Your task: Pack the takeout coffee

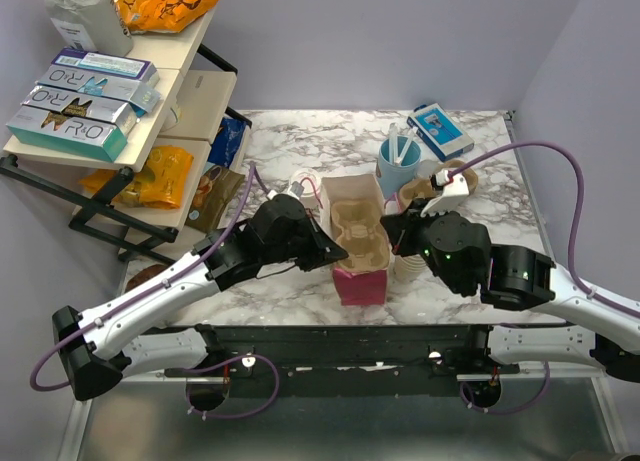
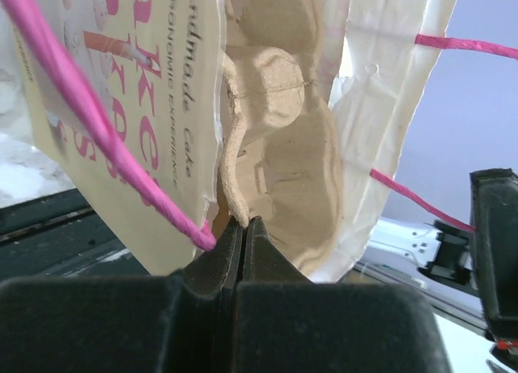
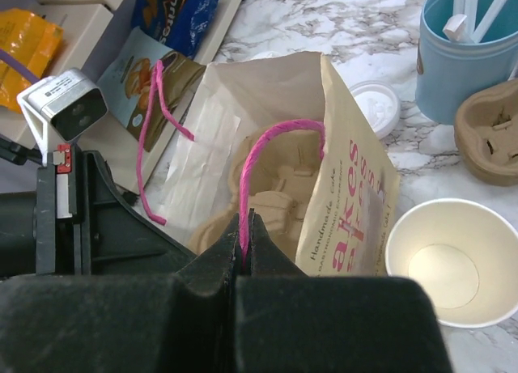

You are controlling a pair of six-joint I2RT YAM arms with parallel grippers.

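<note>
Currently the right gripper (image 3: 243, 227) pinches the paper bag's (image 3: 348, 187) pink handle (image 3: 275, 138). The left gripper (image 2: 243, 231) apparently clamps the cup carrier (image 2: 283, 146) rim inside; the takeout coffee (image 3: 376, 106) stands beside the bag.

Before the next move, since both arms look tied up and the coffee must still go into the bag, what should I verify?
1. Hold of left gripper on cup carrier rim: ok, shut on it.
2. Hold of right gripper on pink handle: ok, shut.
3. Bag mouth held open: ok.
4. The carrier tray seated inside bag: not ok, still held.
5. A gripper free to fetch the coffee: not ok.
6. Whether the round white lid beside the bag tops the coffee cup: not ok, it lies on the table.
</note>
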